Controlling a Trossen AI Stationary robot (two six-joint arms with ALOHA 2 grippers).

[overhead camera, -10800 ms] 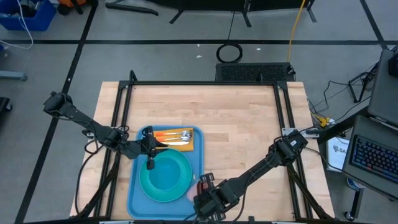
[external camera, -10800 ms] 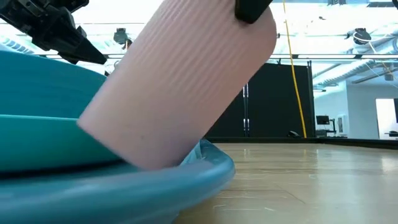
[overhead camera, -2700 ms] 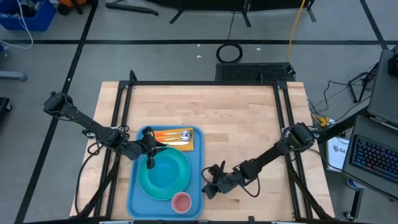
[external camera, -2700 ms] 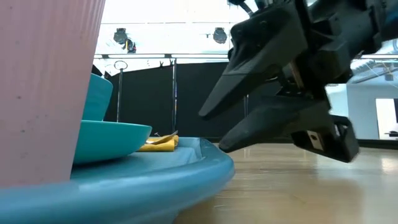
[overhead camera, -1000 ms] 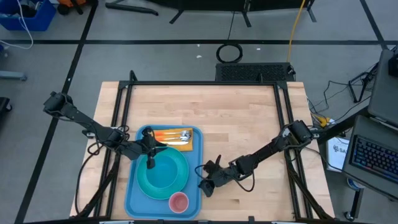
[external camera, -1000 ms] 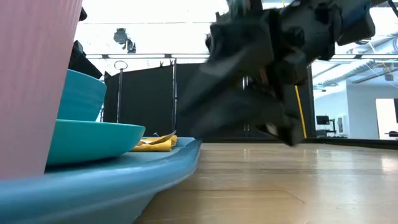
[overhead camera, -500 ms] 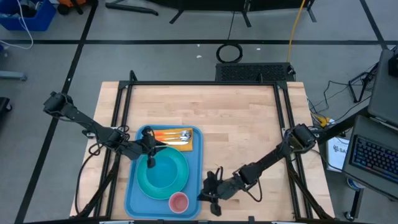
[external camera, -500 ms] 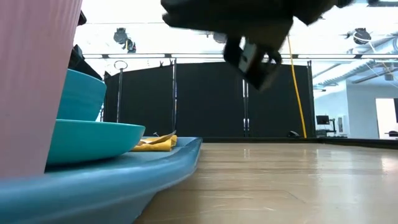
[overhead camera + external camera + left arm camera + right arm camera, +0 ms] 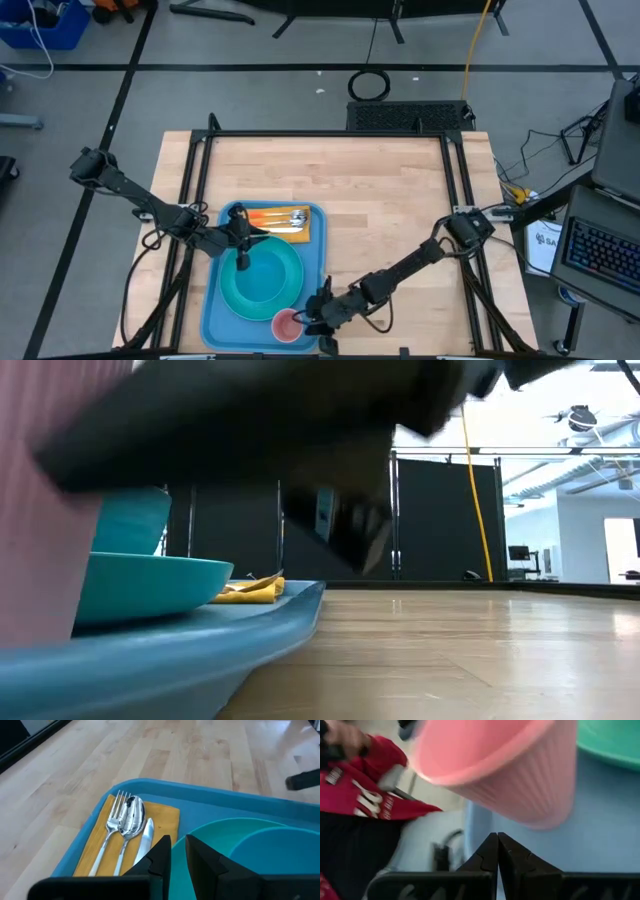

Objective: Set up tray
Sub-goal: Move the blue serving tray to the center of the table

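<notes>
Even overhead light falls on the table, leaving soft shadows. At table height, bright ceiling lights wash out the background while the right gripper smears into motion blur. A pink cup looms, blurred.

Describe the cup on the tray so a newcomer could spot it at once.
Start at the light-blue tray on the wooden table's near-left part. Past the turquoise plate, at the tray's near right corner, stands the cup, beside the right gripper. It is the only pink thing, ribbed and open-topped.
</notes>
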